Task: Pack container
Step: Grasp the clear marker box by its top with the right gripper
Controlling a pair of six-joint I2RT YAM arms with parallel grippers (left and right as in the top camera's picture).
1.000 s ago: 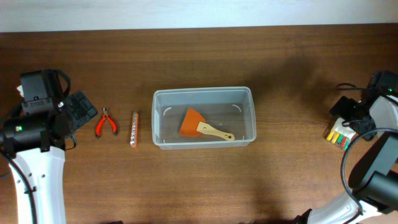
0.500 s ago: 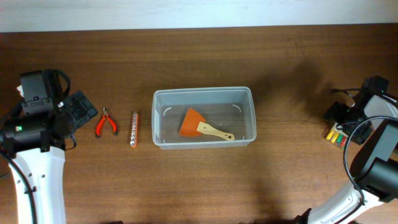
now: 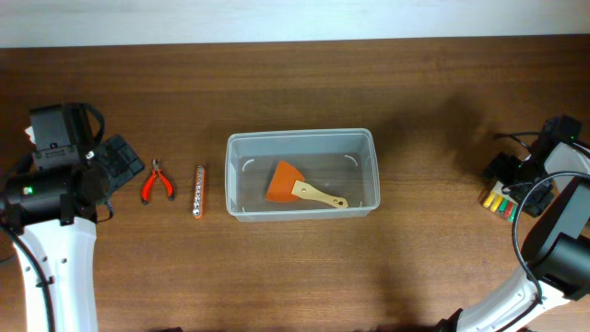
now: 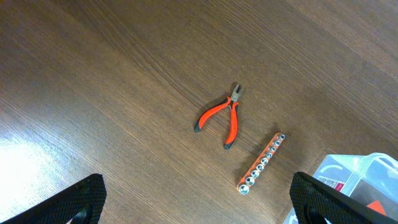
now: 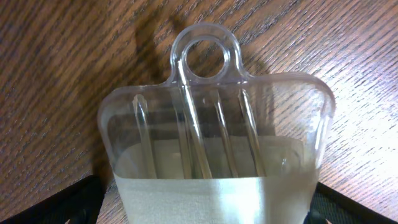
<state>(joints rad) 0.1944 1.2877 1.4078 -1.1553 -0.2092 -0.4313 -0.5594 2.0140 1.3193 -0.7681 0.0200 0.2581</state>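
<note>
Two sets of jaws, both spread wide.
Your right gripper (image 5: 205,200) straddles a clear pack (image 5: 211,124); your left gripper (image 4: 198,194) hangs released near pliers (image 4: 217,114) and a socket rail (image 4: 261,163); mid-table, the container (image 3: 301,136) holds an orange scraper (image 3: 283,182).

On my feeds I log: a brown wooden table (image 3: 295,83); orange-handled pliers (image 3: 158,181) lying flat at left, handles splayed; an orange socket rail (image 3: 198,191) just right of them, apart; an orange scraper (image 3: 295,187) with a pale wooden handle, mid-table; a clear blister pack (image 5: 214,124) with a ring tab, far right.
</note>
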